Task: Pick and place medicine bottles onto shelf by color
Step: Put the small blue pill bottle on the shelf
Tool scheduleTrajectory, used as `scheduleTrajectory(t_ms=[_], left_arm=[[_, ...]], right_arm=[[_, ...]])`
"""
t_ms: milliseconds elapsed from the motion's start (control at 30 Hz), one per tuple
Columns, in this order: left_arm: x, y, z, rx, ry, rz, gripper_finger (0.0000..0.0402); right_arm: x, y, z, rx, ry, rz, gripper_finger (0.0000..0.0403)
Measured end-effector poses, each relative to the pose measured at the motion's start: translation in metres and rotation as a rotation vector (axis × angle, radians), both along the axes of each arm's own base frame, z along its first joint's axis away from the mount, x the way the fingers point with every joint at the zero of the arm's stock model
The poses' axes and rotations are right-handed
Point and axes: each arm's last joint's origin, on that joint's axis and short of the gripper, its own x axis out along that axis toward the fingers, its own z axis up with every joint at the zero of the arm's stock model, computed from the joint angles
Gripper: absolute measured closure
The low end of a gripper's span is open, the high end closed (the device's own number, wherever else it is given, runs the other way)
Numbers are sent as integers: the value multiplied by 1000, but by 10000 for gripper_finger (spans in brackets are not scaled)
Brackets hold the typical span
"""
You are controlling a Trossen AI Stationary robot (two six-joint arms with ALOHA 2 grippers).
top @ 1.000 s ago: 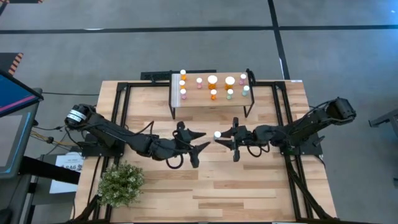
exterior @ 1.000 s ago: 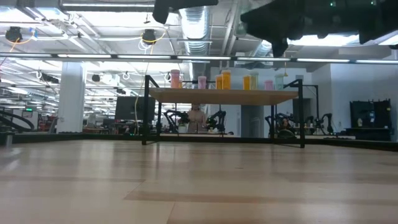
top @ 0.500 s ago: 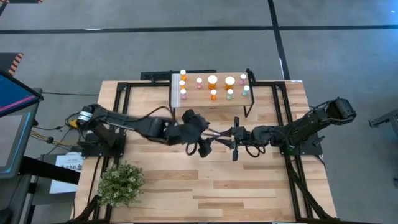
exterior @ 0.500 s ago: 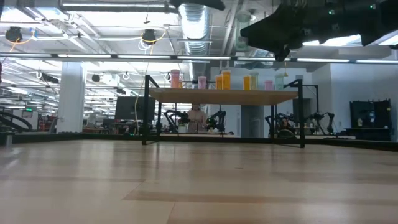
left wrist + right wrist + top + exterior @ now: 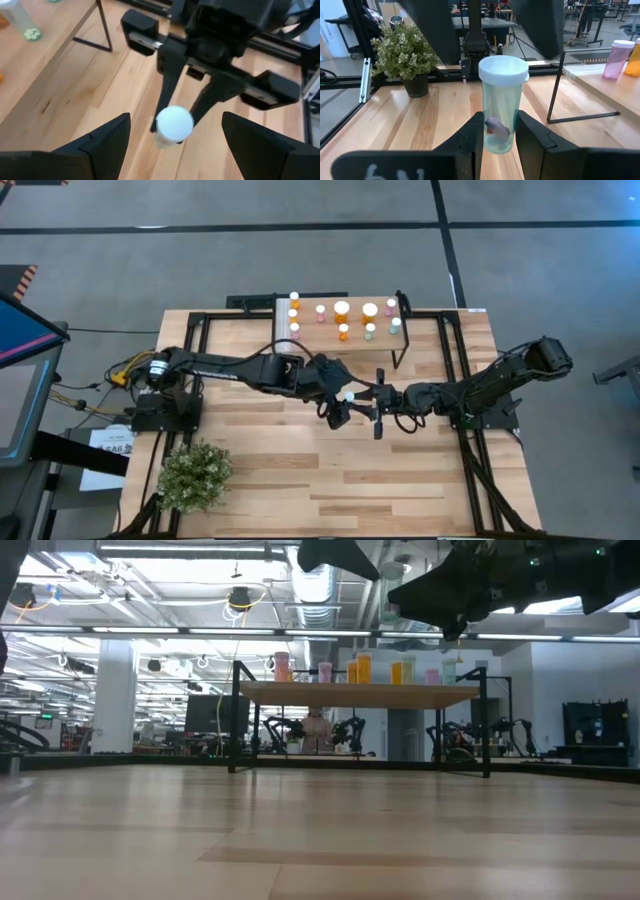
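Observation:
My right gripper (image 5: 501, 145) holds a pale green medicine bottle (image 5: 502, 110) with a white cap (image 5: 349, 395) in the air over the table's middle. My left gripper (image 5: 175, 145) reaches in from the left, slanting down, and is open. Its two fingers (image 5: 435, 30) stand on either side of the bottle's cap without touching it. The shelf (image 5: 385, 350) stands at the table's far side on thin black legs. Several orange, pink and pale green bottles (image 5: 342, 310) stand upright on its wooden top. My right gripper pinches the lower half of the bottle's body (image 5: 492, 142) between its two fingers (image 5: 472, 135). The fingers come in level from the table's right side. The bottle stands upright with its cap on top, lifted clear of the table.
A small potted plant (image 5: 193, 473) stands at the near left corner. Black frame rails (image 5: 196, 340) run along the table's left and right sides. The near half of the wooden tabletop (image 5: 350, 490) is bare.
My left gripper has swung toward the table's right edge, tipping less steeply, until its fingers stand on either side of the bottle's cap. The bottle has stayed where it was.

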Motion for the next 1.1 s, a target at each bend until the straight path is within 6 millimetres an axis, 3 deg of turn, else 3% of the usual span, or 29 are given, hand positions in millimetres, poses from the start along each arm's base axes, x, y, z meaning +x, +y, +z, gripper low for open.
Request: scheduleTrajectory(t_ms=[233, 867, 1100], left_arm=[[7, 6, -15, 7, 56, 17, 101], [8, 5, -18, -10, 74, -30, 102], [8, 5, -18, -15, 74, -35, 149]], right_arm=[[3, 5, 8, 7, -17, 18, 294], [5, 10, 8, -13, 39, 34, 294], [5, 10, 8, -12, 39, 34, 294]])
